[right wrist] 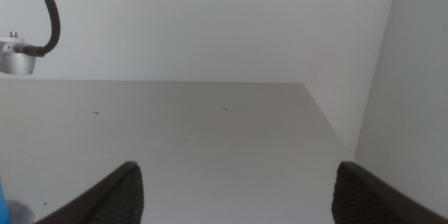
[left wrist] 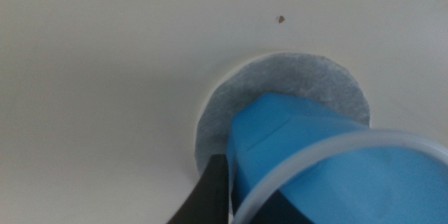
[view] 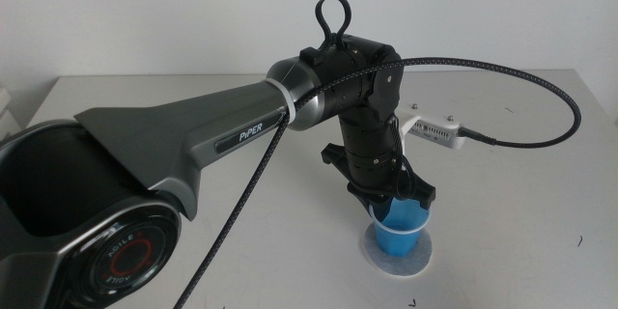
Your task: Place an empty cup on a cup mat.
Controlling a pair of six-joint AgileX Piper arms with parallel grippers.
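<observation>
**Cup over the mat, my left gripper on it**

My left gripper reaches in from the left side and points straight down near the front of the table, its dark jaws pinching the cup's wall at the rim, one inside and one outside. The cup is upright and its base is right over the mat; from the middle view it looks set on the grey disc, though I cannot tell for sure whether the bottom is touching. In my left wrist view the blue wall of the cup fills the foreground, one dark jaw pressed against its side, with the mat showing round behind it. A small dark speck lies on the table just past the mat.

My right gripper waits off to the side, jaws spread wide with nothing between them, facing bare tabletop and wall.
</observation>
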